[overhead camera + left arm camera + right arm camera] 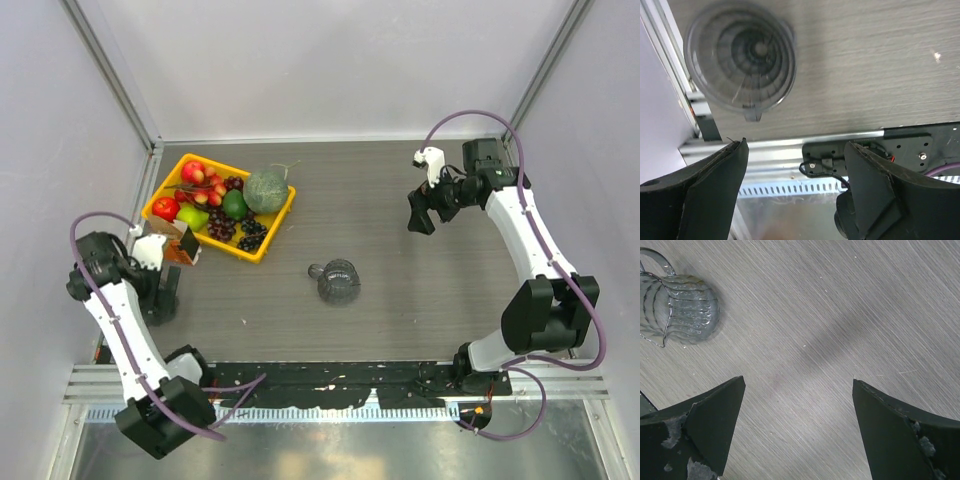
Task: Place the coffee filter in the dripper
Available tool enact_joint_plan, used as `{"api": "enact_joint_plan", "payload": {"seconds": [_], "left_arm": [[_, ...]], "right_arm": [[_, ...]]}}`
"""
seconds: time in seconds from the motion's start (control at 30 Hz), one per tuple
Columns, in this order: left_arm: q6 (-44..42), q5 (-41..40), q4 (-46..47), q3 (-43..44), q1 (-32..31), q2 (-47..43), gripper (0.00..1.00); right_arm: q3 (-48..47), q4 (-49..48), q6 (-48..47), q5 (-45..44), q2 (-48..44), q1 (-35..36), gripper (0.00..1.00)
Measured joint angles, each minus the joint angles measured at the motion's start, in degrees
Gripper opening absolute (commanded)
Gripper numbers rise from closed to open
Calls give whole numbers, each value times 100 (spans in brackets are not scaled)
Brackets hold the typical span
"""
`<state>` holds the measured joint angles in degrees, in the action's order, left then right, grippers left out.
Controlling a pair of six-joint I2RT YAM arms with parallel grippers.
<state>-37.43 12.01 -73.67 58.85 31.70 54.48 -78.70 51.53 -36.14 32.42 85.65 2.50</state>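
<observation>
The glass jug sits mid-table, its handle pointing left, well apart from both arms. I see my left claw (795,144) spread wide and empty by the table's (840,315) front edge, with a round clear ribbed piece (740,57) just ahead of it. The right claw (798,381) also gapes wide, holding nothing.

Locate the grey wood-grain table top (450,300). Near its centre you find the clear ribbed glass jug (338,281), its side handle pointing left. At the far left sits a yellow rectangular plastic tray (277,228), set at an angle to the table edges. An orange-brown carton (186,246) stands just beside the tray's near-left corner. In the left wrist view, note a round clear ribbed vessel (740,62) resting close to the table's near edge.
</observation>
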Motion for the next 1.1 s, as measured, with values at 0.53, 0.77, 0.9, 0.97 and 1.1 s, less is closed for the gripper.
{"api": "enact_joint_plan", "payload": {"seconds": [0.53, 0.77, 0.9, 0.97, 1.1], "left_arm": [[-863, -234, 634, -1346, 1843, -116, 75], [-1113, -52, 1137, -1351, 2138, 435, 72], [-1104, 114, 1423, -1373, 2151, 645, 70], [-1088, 184, 1613, -1456, 2155, 691, 64], [-962, 282, 1899, -1596, 2157, 861, 60]], "right_arm": [[-291, 208, 37, 72, 251, 0, 96], [-389, 343, 26, 72, 251, 0, 95], [-485, 433, 26, 70, 251, 0, 96], [-549, 435, 26, 70, 251, 0, 95], [-632, 444, 26, 68, 251, 0, 95]]}}
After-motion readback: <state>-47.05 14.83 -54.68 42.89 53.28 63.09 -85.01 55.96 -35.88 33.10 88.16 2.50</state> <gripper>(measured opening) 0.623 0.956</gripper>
